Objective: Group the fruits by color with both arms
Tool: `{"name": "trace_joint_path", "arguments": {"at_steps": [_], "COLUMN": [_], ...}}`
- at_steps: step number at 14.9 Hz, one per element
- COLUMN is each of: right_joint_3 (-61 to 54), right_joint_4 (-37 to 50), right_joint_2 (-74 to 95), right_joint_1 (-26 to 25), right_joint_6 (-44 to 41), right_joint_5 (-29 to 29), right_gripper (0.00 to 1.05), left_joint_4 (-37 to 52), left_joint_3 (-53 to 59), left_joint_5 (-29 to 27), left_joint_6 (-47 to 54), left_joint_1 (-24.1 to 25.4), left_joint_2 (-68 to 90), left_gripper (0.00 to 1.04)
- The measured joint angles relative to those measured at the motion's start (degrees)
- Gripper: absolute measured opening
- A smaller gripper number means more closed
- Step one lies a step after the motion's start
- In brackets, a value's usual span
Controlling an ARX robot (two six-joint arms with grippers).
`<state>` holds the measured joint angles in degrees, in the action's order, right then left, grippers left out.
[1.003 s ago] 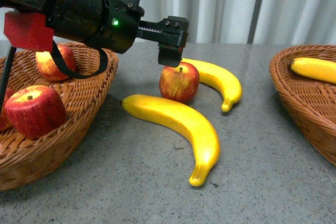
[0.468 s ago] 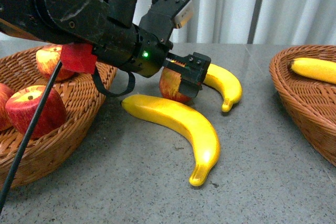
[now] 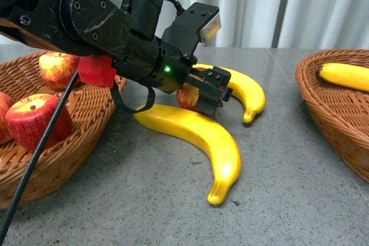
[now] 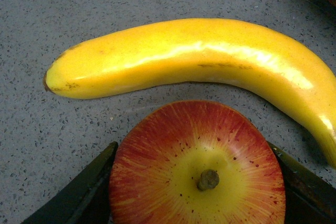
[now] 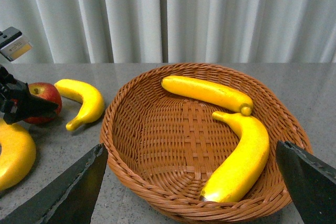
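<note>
Evidently the apple pick is in hand: beside the brown wicker basket (image 3: 69,159) of red apples (image 3: 36,120) at 9 o'clock, the black left gripper (image 3: 209,93) straddles the loose red-and-yellow apple (image 4: 197,166) resting on the grey stone table (image 3: 288,188). Whether its fingers (image 4: 79,198) clamp yet, I cannot tell. Next it should squeeze, then lift clear of the curved yellow banana (image 3: 196,133) at the apple's 6 o'clock. The right gripper (image 5: 189,182) is held level, spread, in front of the 3 o'clock banana basket (image 5: 157,129).

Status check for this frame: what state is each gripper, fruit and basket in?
left gripper: straddling the loose apple, contact unclear
right gripper: open, empty
loose apple: upright on the table
near banana: lying unsorted
far banana: lying unsorted
left basket: holds red apples
right basket: holds two bananas
</note>
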<state>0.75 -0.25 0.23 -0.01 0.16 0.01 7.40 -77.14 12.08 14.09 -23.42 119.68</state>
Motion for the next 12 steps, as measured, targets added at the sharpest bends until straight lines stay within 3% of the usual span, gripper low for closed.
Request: {"name": "trace_joint_path", "arguments": {"at_steps": [2,9,10,11,12], "right_joint_3": [0.0,0.0,0.0,0.0,0.0], "right_joint_4": [0.0,0.0,0.0,0.0,0.0], "right_joint_2": [0.0,0.0,0.0,0.0,0.0], "right_joint_1": [0.0,0.0,0.0,0.0,0.0], "right_joint_6": [0.0,0.0,0.0,0.0,0.0], "right_joint_5": [0.0,0.0,0.0,0.0,0.0], "right_gripper": [0.98,0.98,0.98,0.98,0.98], "left_joint_4": [0.0,0.4,3.4,6.7,3.3], "left_joint_3": [0.0,0.3,3.1,9.6,15.2], "left_joint_5": [0.1,-0.5,-5.2,-18.4,-23.5], "left_joint_6": [-0.1,-0.2,-2.0,-11.8,-21.8], "left_joint_1": [0.0,0.3,1.0,6.4,12.5], "left_joint_2": [0.0,-0.6,-5.6,-18.0,-18.9], "left_gripper": [0.71,0.68,0.68,0.68,0.68]}}
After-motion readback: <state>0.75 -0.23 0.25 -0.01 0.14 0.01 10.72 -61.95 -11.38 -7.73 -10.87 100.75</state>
